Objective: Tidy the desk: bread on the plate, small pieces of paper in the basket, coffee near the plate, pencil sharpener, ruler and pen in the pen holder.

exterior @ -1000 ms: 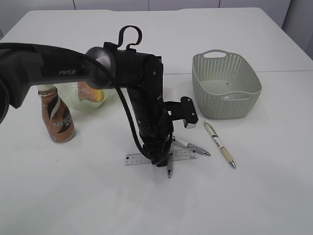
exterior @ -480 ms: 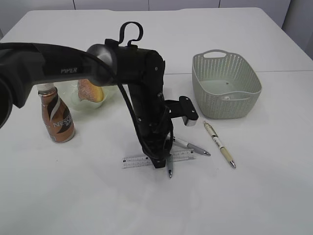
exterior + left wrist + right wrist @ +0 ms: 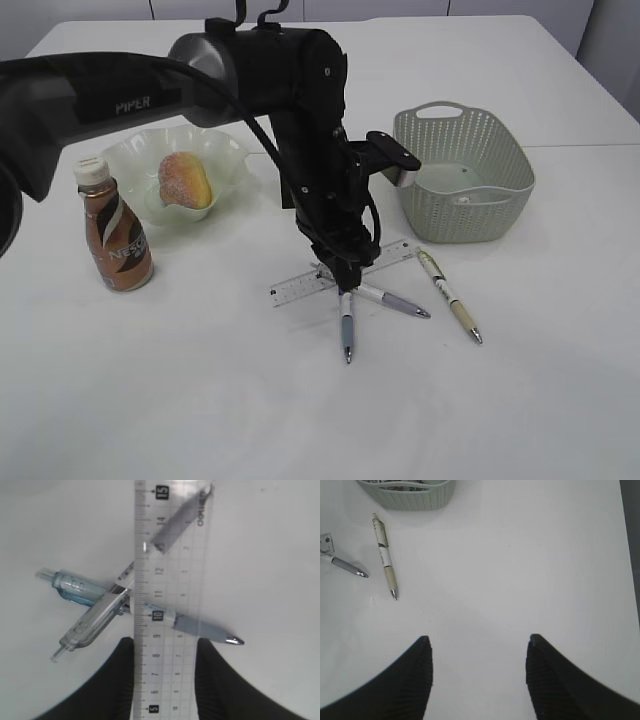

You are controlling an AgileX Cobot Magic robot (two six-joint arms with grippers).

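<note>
**Bread and coffee placed; ruler in hand, pens waiting**

We see the brown coffee bottle (image 3: 113, 232) beside the pale wavy plate (image 3: 222, 152) holding bread (image 3: 184, 180). Our left pincer (image 3: 343, 277) grips the clear plastic ruler (image 3: 165, 580), lifted above two grey pens (image 3: 346, 327); the right pincer (image 3: 479, 642) gapes empty over the table (image 3: 520, 555).

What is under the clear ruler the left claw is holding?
Two crossed pens lie under the ruler, visible through its clear plastic, with white table around them. The ruler's middle is held between the claw's fingers.
</note>
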